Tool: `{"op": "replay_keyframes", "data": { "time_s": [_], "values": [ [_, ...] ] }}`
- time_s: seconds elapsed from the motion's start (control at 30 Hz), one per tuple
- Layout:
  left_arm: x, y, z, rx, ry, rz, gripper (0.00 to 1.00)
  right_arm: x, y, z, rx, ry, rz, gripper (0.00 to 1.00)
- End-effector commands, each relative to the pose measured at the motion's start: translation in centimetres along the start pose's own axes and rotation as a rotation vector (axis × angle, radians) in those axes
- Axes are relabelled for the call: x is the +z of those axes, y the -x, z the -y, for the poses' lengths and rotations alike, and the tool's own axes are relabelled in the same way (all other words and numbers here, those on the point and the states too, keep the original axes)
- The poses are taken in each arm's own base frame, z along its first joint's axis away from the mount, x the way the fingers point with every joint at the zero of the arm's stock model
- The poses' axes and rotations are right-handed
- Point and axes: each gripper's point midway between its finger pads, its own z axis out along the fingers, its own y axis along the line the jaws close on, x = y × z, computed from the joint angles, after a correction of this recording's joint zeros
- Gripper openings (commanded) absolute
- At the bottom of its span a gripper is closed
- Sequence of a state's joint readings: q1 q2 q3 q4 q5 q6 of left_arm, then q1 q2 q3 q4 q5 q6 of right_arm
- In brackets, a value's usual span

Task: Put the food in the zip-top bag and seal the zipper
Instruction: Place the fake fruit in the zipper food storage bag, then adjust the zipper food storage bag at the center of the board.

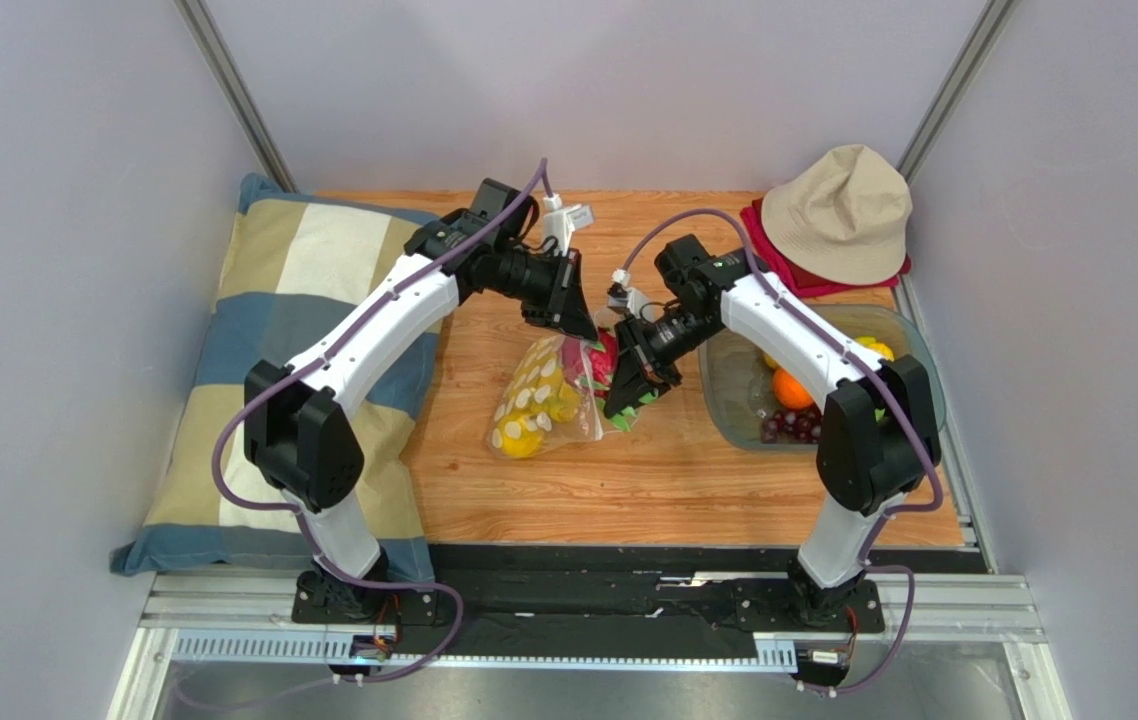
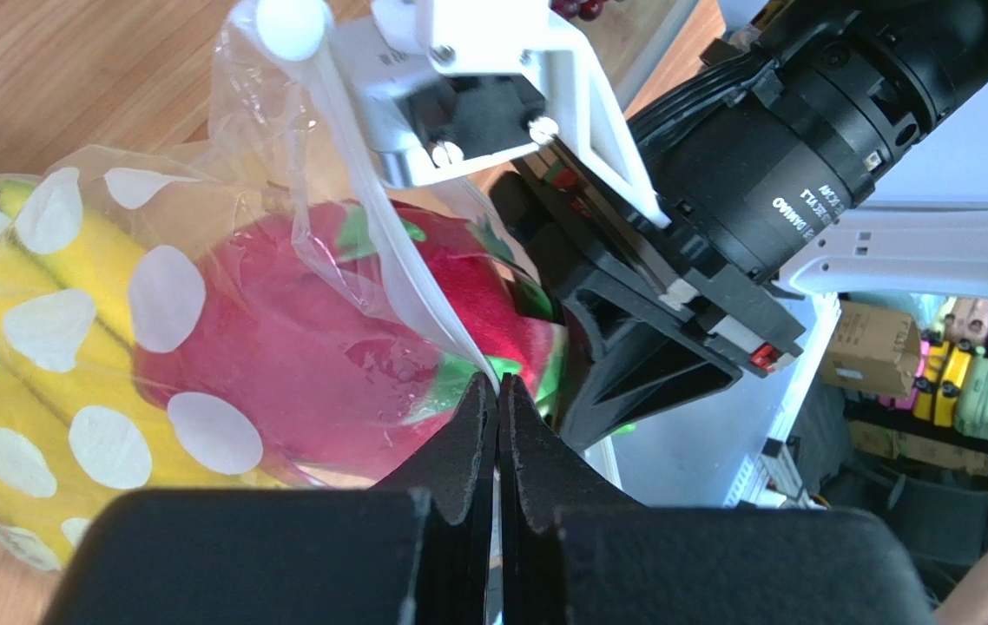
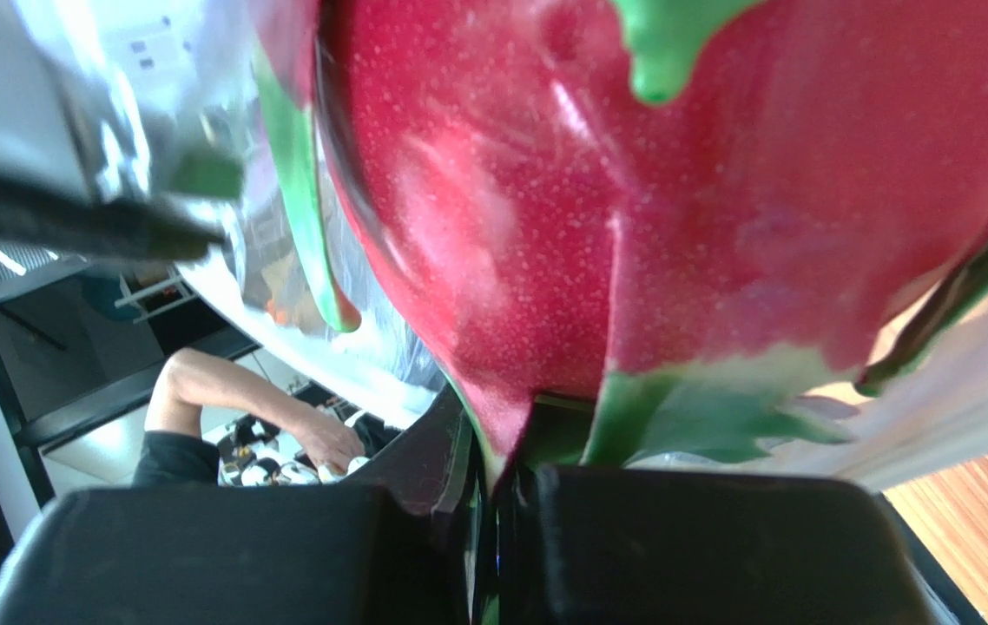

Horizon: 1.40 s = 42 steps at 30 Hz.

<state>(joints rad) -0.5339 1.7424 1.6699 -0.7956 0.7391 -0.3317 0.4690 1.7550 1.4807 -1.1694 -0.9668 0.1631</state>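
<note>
The dotted clear zip-top bag (image 1: 542, 399) lies mid-table with yellow bananas (image 1: 523, 437) inside. My left gripper (image 1: 578, 327) is shut on the bag's whitish zipper strip (image 2: 389, 248) and holds the mouth edge up; its jaws meet on the strip in the left wrist view (image 2: 499, 391). The pink dragon fruit (image 1: 605, 360) sits in the bag's mouth and shows behind the plastic (image 2: 317, 352) next to the bananas (image 2: 17, 326). My right gripper (image 1: 629, 399) is shut on the lower tip of the dragon fruit (image 3: 669, 182), with the jaws (image 3: 499, 475) pinching a pink and green scale.
A grey tray (image 1: 725, 393) at the right holds an orange (image 1: 790, 390), dark grapes (image 1: 789, 428) and a yellow fruit (image 1: 873, 348). A beige hat (image 1: 841, 210) on red cloth lies at back right. A checked pillow (image 1: 305, 330) lies along the left.
</note>
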Motion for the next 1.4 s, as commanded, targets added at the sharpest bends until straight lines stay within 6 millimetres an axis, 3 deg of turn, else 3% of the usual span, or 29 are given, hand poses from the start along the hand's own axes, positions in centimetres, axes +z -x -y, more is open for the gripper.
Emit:
{"op": "replay_keyframes", "data": {
  "time_s": [0.0,0.13,0.23,0.33,0.4,0.47,0.53,0.7,0.8,0.87,0.93,1.0,1.07,1.2,1.23,1.3,1.37],
  "values": [
    [-1.0,0.4,2.5,0.067,-0.084,0.029,0.00,-0.9,2.8,-2.1,-0.051,0.003,0.148,0.00],
    [-1.0,0.5,2.7,0.066,-0.094,0.028,0.00,-1.2,5.9,-3.4,-0.066,0.033,0.307,0.04],
    [-1.2,0.6,3.0,0.068,-0.104,0.029,0.00,-0.7,6.3,-3.6,-0.051,0.005,0.344,0.15],
    [-1.2,0.4,3.0,0.067,-0.111,0.025,0.00,-0.3,6.1,-3.4,-0.051,-0.029,0.353,0.37],
    [-1.3,0.5,2.9,0.057,-0.113,0.026,0.00,-0.5,5.8,-3.5,-0.083,-0.033,0.355,0.63],
    [-1.6,0.8,2.5,0.031,-0.117,0.033,0.00,-0.9,5.0,-3.4,-0.107,-0.057,0.347,0.79],
    [-1.8,1.1,2.3,-0.004,-0.125,0.037,0.00,-1.5,3.8,-3.2,-0.155,-0.075,0.313,0.80],
    [-2.5,1.7,1.8,-0.016,-0.133,0.055,0.00,-4.0,1.0,-4.1,-0.308,-0.062,0.267,0.71],
    [-2.7,1.7,2.0,-0.014,-0.134,0.060,0.00,-5.8,0.3,-2.9,-0.321,-0.129,0.328,0.61],
    [-2.8,1.7,2.1,-0.015,-0.133,0.061,0.00,-6.4,0.0,-1.2,-0.302,-0.185,0.355,0.59],
    [-2.8,1.7,1.9,-0.016,-0.127,0.062,0.00,-6.9,-0.5,-0.8,-0.307,-0.223,0.380,0.60],
    [-2.8,1.8,1.9,-0.017,-0.123,0.064,0.00,-6.3,-0.9,0.8,-0.268,-0.258,0.379,0.63],
    [-2.8,1.9,1.9,-0.019,-0.123,0.065,0.00,-5.2,-1.2,2.4,-0.207,-0.271,0.359,0.73],
    [-2.8,1.9,1.9,-0.026,-0.121,0.067,0.00,-2.9,-1.1,5.1,-0.112,-0.279,0.267,0.73],
    [-2.8,1.9,1.9,-0.024,-0.119,0.067,0.00,-2.2,-0.8,6.0,-0.073,-0.278,0.238,0.71],
    [-2.7,1.7,1.6,-0.028,-0.110,0.064,0.00,-1.6,0.2,5.0,-0.059,-0.210,0.236,0.68],
    [-2.8,1.4,1.5,-0.022,-0.108,0.057,0.00,-1.3,1.0,3.6,-0.068,-0.135,0.233,0.50]
  ]
}}
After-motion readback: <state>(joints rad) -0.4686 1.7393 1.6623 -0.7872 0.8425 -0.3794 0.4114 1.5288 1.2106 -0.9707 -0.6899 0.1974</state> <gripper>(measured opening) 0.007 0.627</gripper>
